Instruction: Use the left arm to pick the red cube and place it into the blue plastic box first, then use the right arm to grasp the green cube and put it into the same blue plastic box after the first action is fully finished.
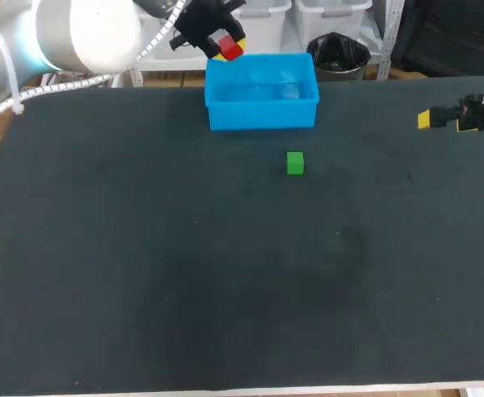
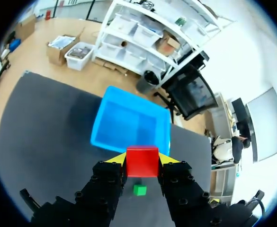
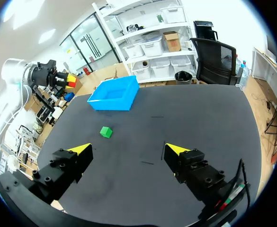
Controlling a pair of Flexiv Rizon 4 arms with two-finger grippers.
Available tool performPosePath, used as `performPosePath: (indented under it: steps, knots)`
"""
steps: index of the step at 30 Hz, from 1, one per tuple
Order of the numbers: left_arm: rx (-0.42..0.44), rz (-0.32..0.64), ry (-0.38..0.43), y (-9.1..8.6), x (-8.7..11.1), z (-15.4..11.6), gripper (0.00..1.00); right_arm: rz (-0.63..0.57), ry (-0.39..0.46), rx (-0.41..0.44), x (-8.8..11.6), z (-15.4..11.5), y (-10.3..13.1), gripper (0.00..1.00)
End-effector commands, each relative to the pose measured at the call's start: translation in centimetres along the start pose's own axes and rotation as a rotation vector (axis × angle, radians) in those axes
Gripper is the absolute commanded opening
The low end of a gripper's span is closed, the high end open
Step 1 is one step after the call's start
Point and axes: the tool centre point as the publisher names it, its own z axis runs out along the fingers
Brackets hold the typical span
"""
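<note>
Left wrist view: fingers [image 2: 108,180] grip red cube [image 2: 142,161], blue box [image 2: 124,122] ahead

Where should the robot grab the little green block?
Probably from straight above, with the right gripper putting its fingers on two opposite flat sides of the green cube. It sits flat on the table, alone, with room all around.

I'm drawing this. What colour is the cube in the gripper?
The cube is red; left wrist view shows best.

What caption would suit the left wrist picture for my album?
Left gripper shut on the red cube, blue plastic box ahead, green cube on the table beneath.
</note>
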Motion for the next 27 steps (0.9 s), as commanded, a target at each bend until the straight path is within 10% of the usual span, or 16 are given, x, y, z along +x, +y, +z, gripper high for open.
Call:
performPosePath:
  steps: [1, 27]
  knots:
    - [-0.012, -0.013, 0.023, -0.6, -1.6, 2.3, 0.00, 0.000, 0.000, 0.002, 0.0, 0.0, 0.0, 1.00]
    - [-0.130, -0.085, 0.055, 1.8, -3.6, 8.1, 0.00, 0.000, 0.000, 0.002, 0.0, 0.0, 0.0, 1.00]
